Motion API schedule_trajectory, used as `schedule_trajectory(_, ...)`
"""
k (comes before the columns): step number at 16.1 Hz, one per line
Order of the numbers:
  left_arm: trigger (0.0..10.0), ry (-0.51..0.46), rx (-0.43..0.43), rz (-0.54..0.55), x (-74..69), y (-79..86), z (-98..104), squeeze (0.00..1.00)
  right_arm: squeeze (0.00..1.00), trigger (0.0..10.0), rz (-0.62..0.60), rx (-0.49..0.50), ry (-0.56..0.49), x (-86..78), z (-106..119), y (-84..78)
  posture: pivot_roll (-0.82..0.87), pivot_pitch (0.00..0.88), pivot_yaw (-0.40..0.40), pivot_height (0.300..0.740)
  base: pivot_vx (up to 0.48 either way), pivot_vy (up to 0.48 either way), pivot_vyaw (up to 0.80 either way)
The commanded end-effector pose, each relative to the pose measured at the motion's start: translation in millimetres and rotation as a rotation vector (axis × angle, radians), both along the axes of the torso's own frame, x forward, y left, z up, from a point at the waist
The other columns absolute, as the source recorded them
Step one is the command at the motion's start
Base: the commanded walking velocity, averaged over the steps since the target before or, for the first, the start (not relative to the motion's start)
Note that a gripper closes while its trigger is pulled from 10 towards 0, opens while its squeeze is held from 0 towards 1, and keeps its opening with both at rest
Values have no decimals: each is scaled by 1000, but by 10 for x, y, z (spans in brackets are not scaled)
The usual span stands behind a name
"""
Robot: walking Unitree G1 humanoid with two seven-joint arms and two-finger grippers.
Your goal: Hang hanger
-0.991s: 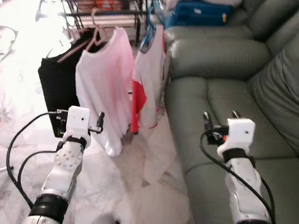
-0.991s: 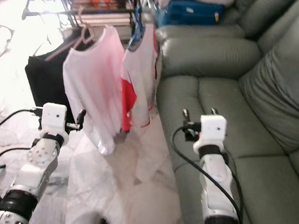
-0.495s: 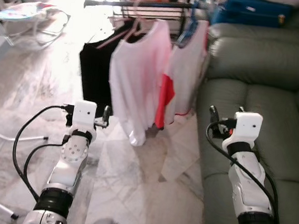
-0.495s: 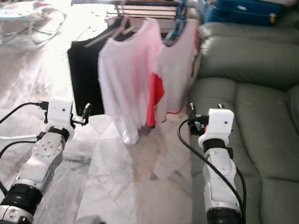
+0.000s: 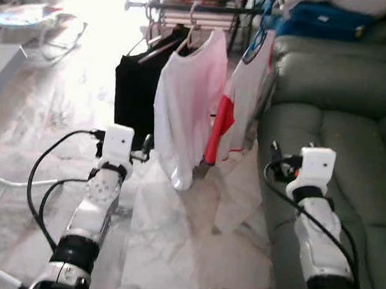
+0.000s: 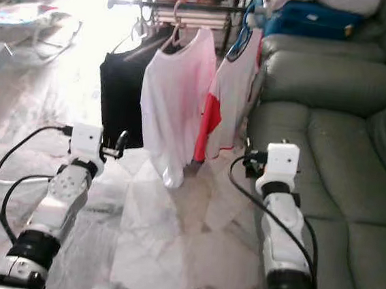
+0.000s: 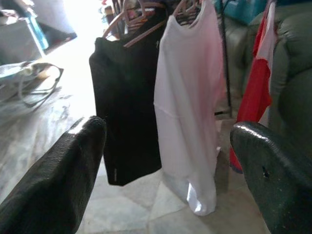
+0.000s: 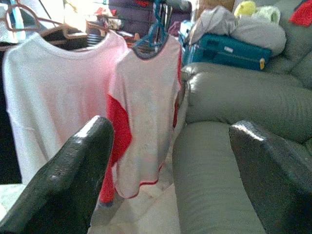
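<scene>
1. pink plastic hanger [image 5: 189, 40] carries a pale pink t-shirt [image 5: 188, 110] on the dark metal clothes rack [image 5: 192, 8]. beside it hang a black garment on its own pink hanger [image 5: 138, 88] and a white-and-red shirt on a blue hanger [image 5: 242, 98].
2. garments hang well apart from both grippers, ahead of the robot and at about gripper height. all three hangers appear already hooked on the rail.
3. left gripper [image 5: 144, 150]: raised over the pale marble floor [image 5: 162, 251], fingers spread wide in the left wrist view, holding nothing. it points at the black garment and the pink shirt.
4. right gripper [image 5: 280, 163]: raised at the front edge of the grey-green leather sofa [image 5: 341, 97], fingers spread wide in the right wrist view, holding nothing. it points toward the white-and-red shirt.
5. key relation: the rail runs across the view, with the hanger shoulders angled to it. the pink-shirt hanger lies ahead, between the two arms. judgement: the left gripper is somewhat nearer to it.
6. judgement: no loose hanger is visible to pick up. the hanging step looks complete, or a further hanger lies elsewhere.
7. a blue bag [image 5: 328, 21] rests on the sofa back.
</scene>
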State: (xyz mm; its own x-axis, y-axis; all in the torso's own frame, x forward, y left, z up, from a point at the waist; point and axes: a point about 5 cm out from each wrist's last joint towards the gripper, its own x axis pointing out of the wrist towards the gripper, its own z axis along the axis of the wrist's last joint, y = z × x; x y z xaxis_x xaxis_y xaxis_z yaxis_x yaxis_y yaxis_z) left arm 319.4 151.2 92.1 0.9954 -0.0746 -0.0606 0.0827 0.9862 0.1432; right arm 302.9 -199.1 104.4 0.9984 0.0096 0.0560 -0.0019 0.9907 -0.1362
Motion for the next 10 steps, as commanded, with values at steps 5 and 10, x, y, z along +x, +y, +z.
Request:
schedule_trajectory(5,10000,-2,-11,66,5,137,-30,0,0,10000,4,-10,-2,-4,3,64,-46,100,12,740,0,480,0)
schedule_trajectory(10,10000,-39,-40,77,94,157,41,0,0,10000,-17,-48,-1,46,25,47,-56,99,17,740,0,384,0)
